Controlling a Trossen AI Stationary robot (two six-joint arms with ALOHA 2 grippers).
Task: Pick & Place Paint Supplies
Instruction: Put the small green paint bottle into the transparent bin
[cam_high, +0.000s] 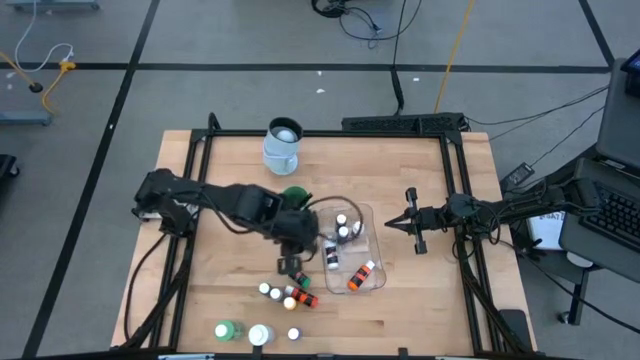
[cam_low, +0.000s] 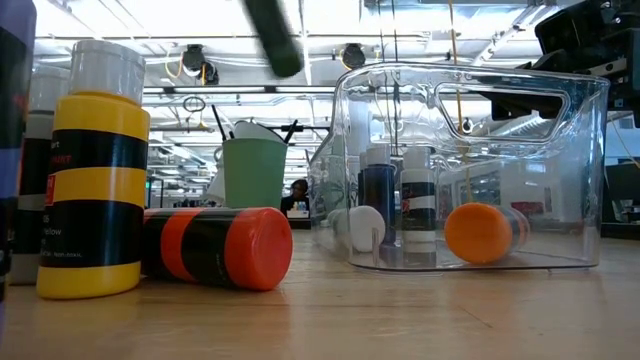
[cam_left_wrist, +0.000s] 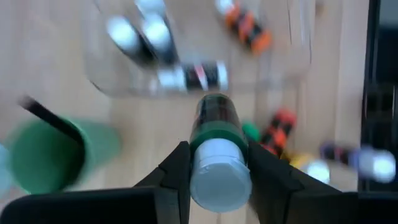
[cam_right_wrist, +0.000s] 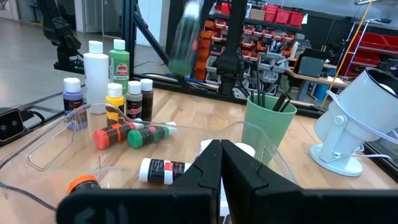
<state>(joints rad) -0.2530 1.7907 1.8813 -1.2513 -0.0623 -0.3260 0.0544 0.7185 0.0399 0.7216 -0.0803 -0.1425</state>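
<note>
My left gripper (cam_high: 291, 264) hangs above the table between the clear tub (cam_high: 372, 222) and a cluster of small paint bottles (cam_high: 290, 295). It is shut on a small green paint bottle with a white cap (cam_left_wrist: 217, 140), which shows as a blur in the air in the right wrist view (cam_right_wrist: 183, 37). The tub holds several bottles, one of them orange (cam_high: 362, 275). A larger green bottle (cam_high: 225, 330) and a white jar (cam_high: 260, 335) stand near the front edge. My right gripper (cam_high: 392, 226) waits shut at the tub's right side. My left gripper pinches the green bottle between its two fingers (cam_left_wrist: 177, 174), which press on its sides just below the white cap (cam_left_wrist: 219, 177). The fingers slant steeply down and lie along the bottle, cap toward the wrist. The bottle is lifted clear of the table, slightly tilted.
A green cup (cam_high: 295, 197) with dark brushes stands just behind the left gripper. A pale desk lamp sits at the table's far edge. An orange bottle (cam_right_wrist: 115, 135) and a green one (cam_right_wrist: 149, 134) lie on the table beside upright ones. Bare wood stretches along the table's left side.
</note>
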